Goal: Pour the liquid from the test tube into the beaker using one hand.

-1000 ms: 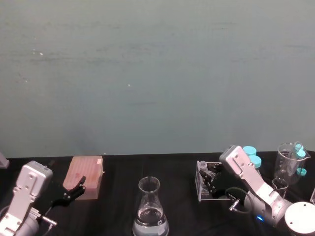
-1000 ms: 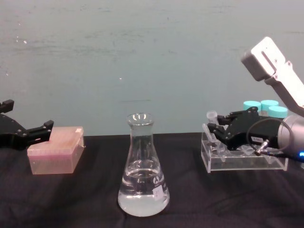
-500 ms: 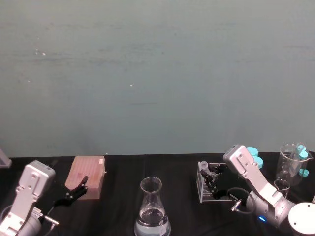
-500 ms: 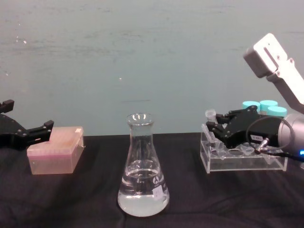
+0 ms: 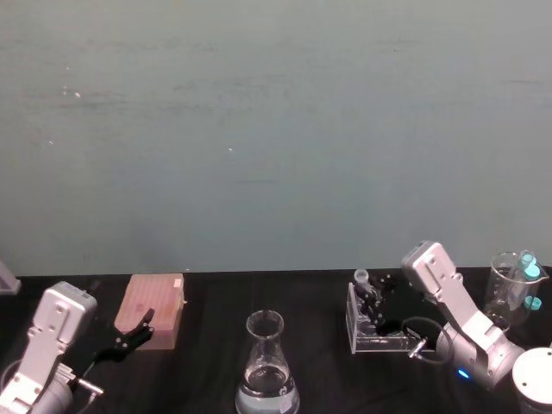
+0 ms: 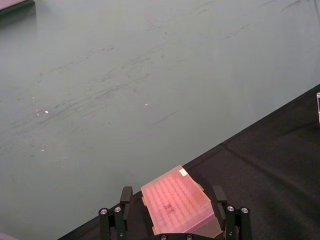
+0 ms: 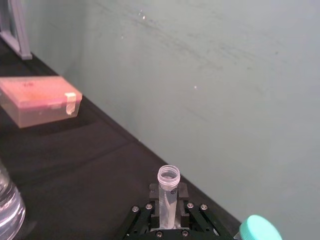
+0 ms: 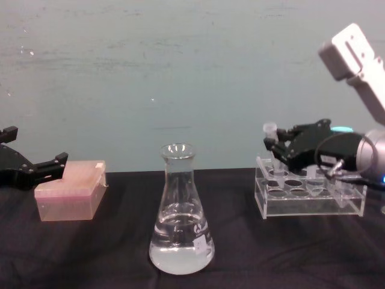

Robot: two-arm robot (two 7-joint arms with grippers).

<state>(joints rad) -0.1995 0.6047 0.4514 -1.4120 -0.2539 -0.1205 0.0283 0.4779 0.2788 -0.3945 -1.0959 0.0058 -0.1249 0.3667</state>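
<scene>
Glass beaker (image 8: pixel 180 211) is nearest to me, low and well to the left of the right gripper (image 8: pixel 277 146), with clear liquid already in its wide base. Next comes the rack (image 8: pixel 310 194), just under that gripper.

The change is here. Half a second ago the tube sat low among the rack holes, and now the right gripper has carried it up. The tube (image 8: pixel 270 129) now rises above the rack's left end, though I cannot tell if its bottom is fully free of the hole. The fingers are closed narrow on the tube's middle, and the wrist camera shows it upright with the open rim on top. The liquid inside the tube I cannot make out.

I judge that the pick-up is nearly done and the carry toward the beaker's neck comes next. Pouring is not yet begun. The tube has no cap, so I should keep it upright on the way.

Far to the left, the left gripper (image 5: pixel 131 332) is idle, fingers wide apart, just beside the pink box (image 8: pixel 69 192), as before.
</scene>
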